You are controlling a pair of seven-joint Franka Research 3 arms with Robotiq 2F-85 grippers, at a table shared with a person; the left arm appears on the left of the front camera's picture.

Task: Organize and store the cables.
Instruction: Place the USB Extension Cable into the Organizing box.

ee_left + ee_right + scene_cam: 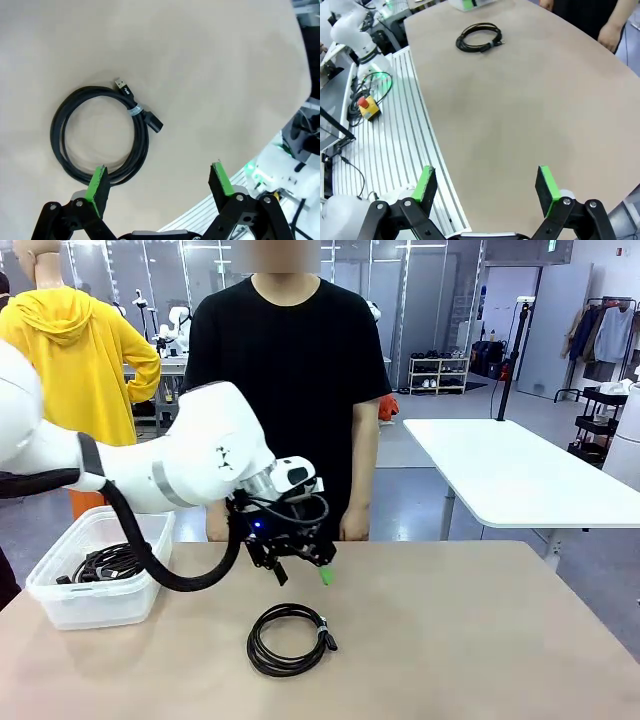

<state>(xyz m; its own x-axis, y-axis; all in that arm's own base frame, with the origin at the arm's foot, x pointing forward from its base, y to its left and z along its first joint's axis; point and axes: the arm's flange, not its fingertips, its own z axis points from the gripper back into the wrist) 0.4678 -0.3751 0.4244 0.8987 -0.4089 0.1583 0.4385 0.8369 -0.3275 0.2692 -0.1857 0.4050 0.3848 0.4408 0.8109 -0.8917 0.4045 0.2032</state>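
Item: 1 coiled cable on surface; light, limp, banded. Judged grip: across banded strands. Left claw wide, empty, above it.

Grey floor throughout, a white table standing right of centre, a shoe rack against the far wall, a garment rail and black trolley at far right.
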